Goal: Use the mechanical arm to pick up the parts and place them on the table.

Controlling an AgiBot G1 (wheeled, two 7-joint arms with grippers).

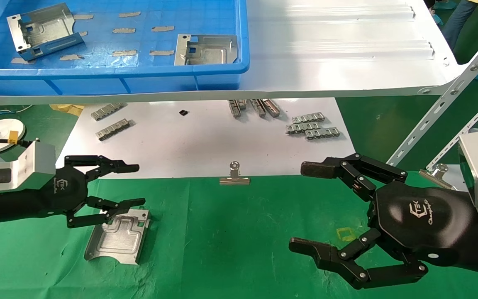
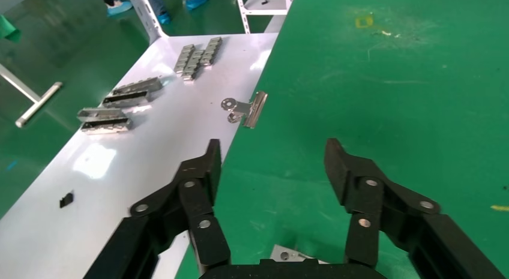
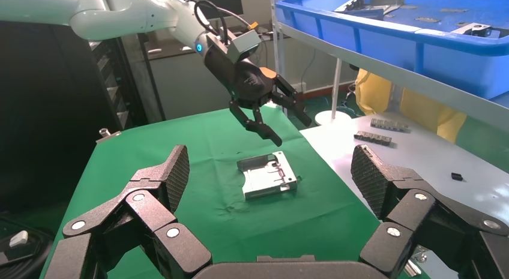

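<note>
Parts: you have one bracket [image 1: 117, 236] lying flat on the green surface [image 1: 239, 249], just under your left gripper [image 1: 133, 185], whose fingers are spread wide and empty above it. Two more brackets [image 1: 42, 31] wait in the blue bin [image 1: 218, 72] on the shelf. Your right gripper [image 1: 305, 207] hangs over the cloth, fingers wide apart, holding nothing.

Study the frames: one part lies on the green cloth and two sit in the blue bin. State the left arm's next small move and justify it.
Probably raise the open left gripper clear of the part lying flat on the table and swing toward the blue bin, where two parts wait. The right gripper hovers open, empty.
</note>
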